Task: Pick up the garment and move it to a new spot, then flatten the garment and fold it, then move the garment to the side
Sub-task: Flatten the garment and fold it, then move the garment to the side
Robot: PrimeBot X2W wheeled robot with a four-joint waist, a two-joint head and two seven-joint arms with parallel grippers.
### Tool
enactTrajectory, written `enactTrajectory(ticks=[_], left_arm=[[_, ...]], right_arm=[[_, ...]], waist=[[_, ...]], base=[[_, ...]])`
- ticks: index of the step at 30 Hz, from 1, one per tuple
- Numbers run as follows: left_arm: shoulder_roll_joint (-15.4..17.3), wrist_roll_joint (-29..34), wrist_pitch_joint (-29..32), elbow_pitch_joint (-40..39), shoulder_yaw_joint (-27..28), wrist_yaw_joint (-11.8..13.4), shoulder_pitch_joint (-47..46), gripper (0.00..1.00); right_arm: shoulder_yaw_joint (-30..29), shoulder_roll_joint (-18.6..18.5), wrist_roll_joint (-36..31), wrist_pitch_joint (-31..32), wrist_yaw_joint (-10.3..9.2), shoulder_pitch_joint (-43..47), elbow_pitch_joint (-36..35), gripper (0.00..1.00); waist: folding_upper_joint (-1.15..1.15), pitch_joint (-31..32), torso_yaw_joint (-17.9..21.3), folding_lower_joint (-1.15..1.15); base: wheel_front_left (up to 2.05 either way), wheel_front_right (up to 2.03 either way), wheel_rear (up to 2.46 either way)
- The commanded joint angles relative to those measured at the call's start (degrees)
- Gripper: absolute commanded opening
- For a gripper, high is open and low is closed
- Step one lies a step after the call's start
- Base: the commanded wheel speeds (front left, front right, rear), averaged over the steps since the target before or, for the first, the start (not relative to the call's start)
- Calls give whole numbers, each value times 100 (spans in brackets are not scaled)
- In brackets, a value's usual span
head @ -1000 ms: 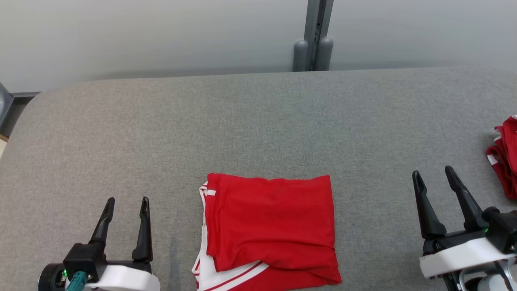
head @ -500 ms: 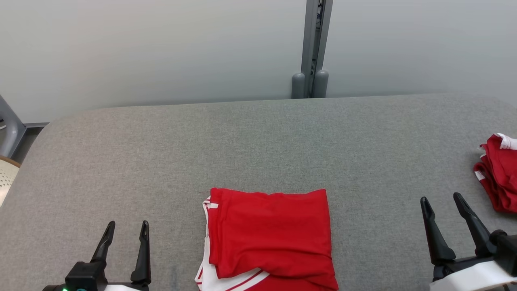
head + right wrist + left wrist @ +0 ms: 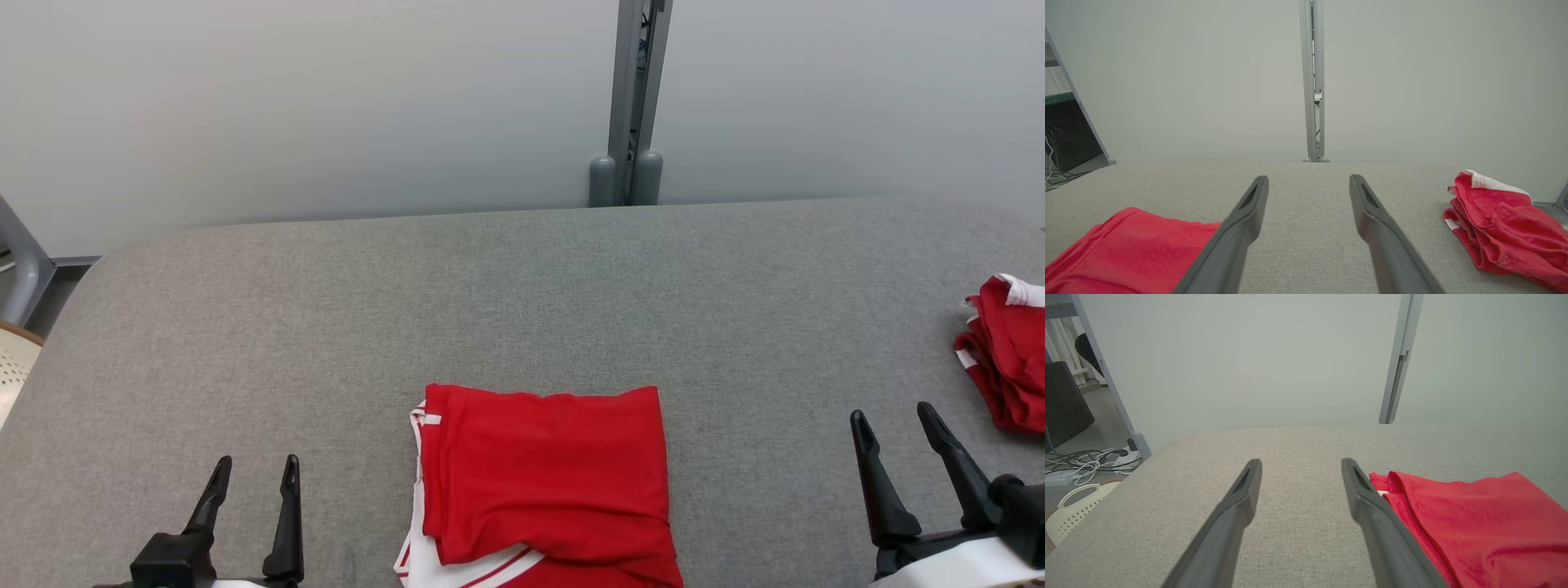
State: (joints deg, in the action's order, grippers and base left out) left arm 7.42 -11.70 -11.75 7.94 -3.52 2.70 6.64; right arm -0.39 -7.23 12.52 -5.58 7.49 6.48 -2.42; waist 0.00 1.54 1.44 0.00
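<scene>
My left tool (image 3: 255,462) stands wide and empty just left of the garment (image 3: 543,482), and my right tool (image 3: 891,411) stands wide and empty off to its right. The garment lies folded between them on the table (image 3: 490,286). If I pinch only its top layer, the fold may spill open. Farther right of the garment, a red pile (image 3: 1004,359) could get dragged along.

Scanning for print and there's none to read: the folded red garment (image 3: 543,478) shows plain cloth with white stripes, the crumpled red garment (image 3: 1008,359) at the right edge is just as bare of lettering, and the grey table (image 3: 490,286) carries no mark.
</scene>
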Motion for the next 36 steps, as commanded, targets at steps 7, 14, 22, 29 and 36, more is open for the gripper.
enactTrajectory(ticks=[7,14,22,29,36], left_arm=[[35,-42,10,-28,-28,55,-38,100],[50,-36,12,-36,-84,76,-105,100],[65,-46,26,-108,-169,31,-387,100],[11,-4,-95,-66,-323,-49,-810,100],[-33,-9,-190,82,-380,-58,-1077,100]], right_arm=[[-42,-27,-69,-10,1,-6,-55,100],[-65,-30,-70,13,0,8,-29,100],[223,0,32,71,1,-337,576,100],[949,65,294,-160,0,-887,1687,100],[1516,184,550,-132,0,-1424,2801,100]], waist=[[0,-43,7,0],[0,-74,-38,0],[0,-382,-240,0],[0,-871,-599,0],[0,-1118,-728,0]], base=[[0,0,0],[0,0,0],[0,0,0],[0,0,0],[0,0,0]])
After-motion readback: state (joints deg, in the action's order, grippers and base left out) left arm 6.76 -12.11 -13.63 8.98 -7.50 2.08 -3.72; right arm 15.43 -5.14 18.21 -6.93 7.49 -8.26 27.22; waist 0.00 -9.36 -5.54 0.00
